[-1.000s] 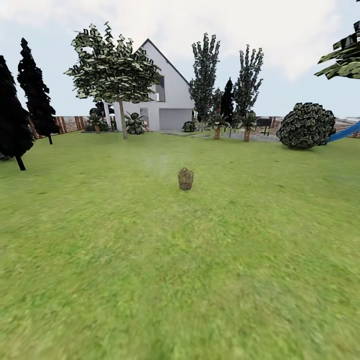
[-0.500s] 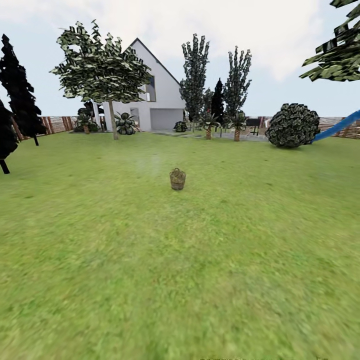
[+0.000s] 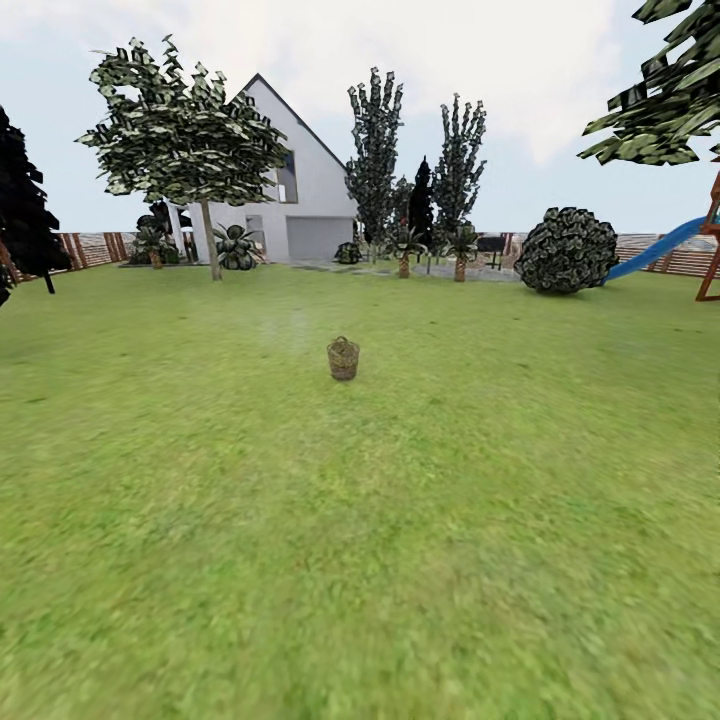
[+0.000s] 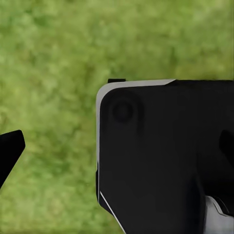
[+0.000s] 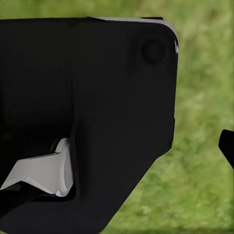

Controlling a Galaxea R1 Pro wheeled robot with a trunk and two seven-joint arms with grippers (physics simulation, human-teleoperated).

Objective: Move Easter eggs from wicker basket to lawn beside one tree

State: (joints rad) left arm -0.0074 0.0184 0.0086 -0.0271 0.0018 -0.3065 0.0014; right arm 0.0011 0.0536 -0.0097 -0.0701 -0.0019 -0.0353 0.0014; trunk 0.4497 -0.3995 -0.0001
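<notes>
The lawn (image 3: pixel 400 560) is a wide stretch of mottled green grass that takes most of the head view. At its far edge stands a white house (image 3: pixel 300 190) with a pointed roof, and a brown slatted fence (image 3: pixel 85 248) runs along the back of the garden. A leafy tree (image 3: pixel 185 135) on a pale, thin trunk grows in front of the house at the left, two slim columnar trees (image 3: pixel 375 150) stand near the middle, and a round dark bush (image 3: pixel 567 250) is at the right, beside a blue slide (image 3: pixel 655 250).

The wicker basket (image 3: pixel 343 358) stands upright on the grass, alone, in the middle distance and well apart from every tree. It is too small here to tell what lies inside it.

In each wrist view a big black part of the robot body covers the grass, with one dark tip at the edge of the picture. How far the fingers of either arm are open, I cannot tell.
</notes>
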